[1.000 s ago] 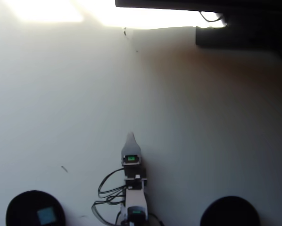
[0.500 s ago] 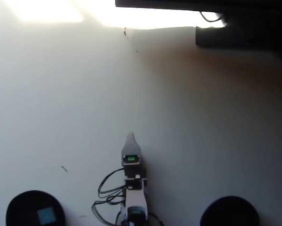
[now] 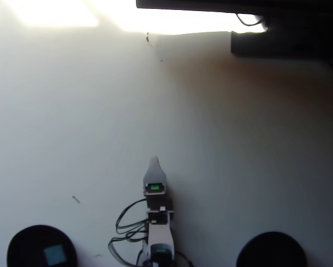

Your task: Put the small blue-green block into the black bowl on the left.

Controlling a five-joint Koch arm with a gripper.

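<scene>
- The white-and-black hobby arm (image 3: 157, 222) reaches from the near edge toward the far side, centred in the overhead view.
- Its pale tapered gripper (image 3: 154, 162) shows one tip only; jaw state unclear.

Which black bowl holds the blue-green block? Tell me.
The black bowl at the overhead view's lower left: the small blue-green block lies inside it. The other black bowl, lower right, shows none.
</scene>
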